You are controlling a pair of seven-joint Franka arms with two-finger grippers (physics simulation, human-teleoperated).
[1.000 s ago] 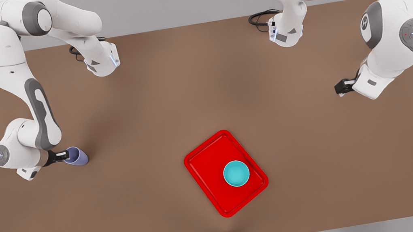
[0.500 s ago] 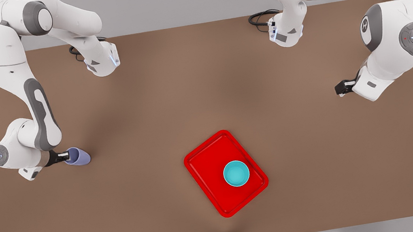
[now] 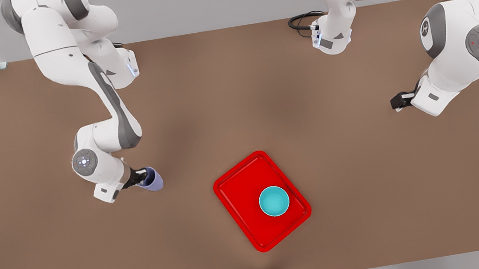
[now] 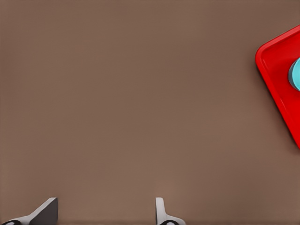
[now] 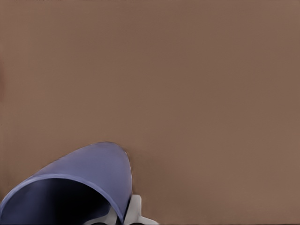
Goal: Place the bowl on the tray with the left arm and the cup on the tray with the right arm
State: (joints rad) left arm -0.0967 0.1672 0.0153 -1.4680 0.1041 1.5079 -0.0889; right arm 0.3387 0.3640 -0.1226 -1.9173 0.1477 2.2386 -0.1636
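Moved since half a second ago: my right gripper (image 3: 140,178), clenched on the cup (image 3: 151,180), now carries it nearer the tray (image 3: 234,192), at its ten o'clock. Bowl (image 3: 274,201) sits on the tray. Left gripper (image 3: 396,103) waits at two o'clock, fingers (image 4: 161,212) spread, holding nothing.

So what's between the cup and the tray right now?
Nothing: in the front view only bare brown table separates the cup, held by the right gripper, from the tray.
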